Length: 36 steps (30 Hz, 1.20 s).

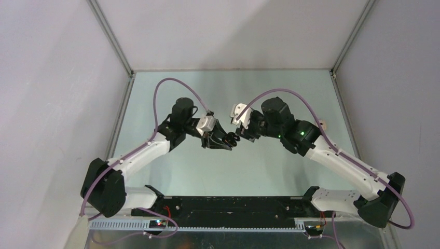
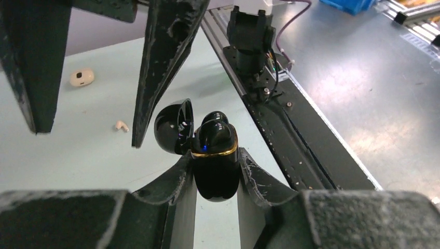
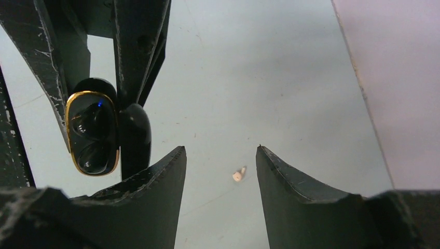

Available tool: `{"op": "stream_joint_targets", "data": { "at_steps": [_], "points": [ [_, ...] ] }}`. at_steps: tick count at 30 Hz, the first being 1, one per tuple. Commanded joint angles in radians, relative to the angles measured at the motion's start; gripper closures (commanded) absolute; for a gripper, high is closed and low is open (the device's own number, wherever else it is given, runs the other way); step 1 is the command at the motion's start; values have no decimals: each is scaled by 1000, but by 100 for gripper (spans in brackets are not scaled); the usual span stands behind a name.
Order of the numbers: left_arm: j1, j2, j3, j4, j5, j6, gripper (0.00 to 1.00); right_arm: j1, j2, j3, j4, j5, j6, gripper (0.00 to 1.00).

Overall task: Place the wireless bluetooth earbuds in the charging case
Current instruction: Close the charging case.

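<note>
Case (image 2: 217, 179) black, lid open, clamped in left gripper (image 2: 216, 158); right gripper (image 3: 219, 150) parted, empty; off-white earbud (image 3: 239, 175) on table (image 3: 290, 78).

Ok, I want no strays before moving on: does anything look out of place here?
Yes: one off-white earbud lies loose on the table, outside any case. The black charging case, lid open, is clamped in the left pincer; the right pincer stands open beside it. Nothing looks damaged.

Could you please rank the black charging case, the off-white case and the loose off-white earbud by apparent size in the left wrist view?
1. black charging case, largest, though nearest the camera
2. off-white case
3. off-white earbud, smallest
</note>
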Motion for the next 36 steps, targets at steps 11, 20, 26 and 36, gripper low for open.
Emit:
{"op": "stream_joint_targets", "data": {
  "at_steps": [11, 20, 26, 36],
  "points": [
    [-19, 0, 78, -442, 39, 376, 100, 24, -25, -11, 41, -151, 0, 43],
    [-20, 2, 75, -433, 31, 371, 100, 57, -57, 3, -118, -316, -110, 44],
    [-19, 8, 75, -426, 29, 365, 100, 20, -109, 29, -162, -448, -91, 44],
    [-23, 6, 77, -403, 7, 342, 100, -4, -116, 29, -144, -434, -76, 44]
  ]
}}
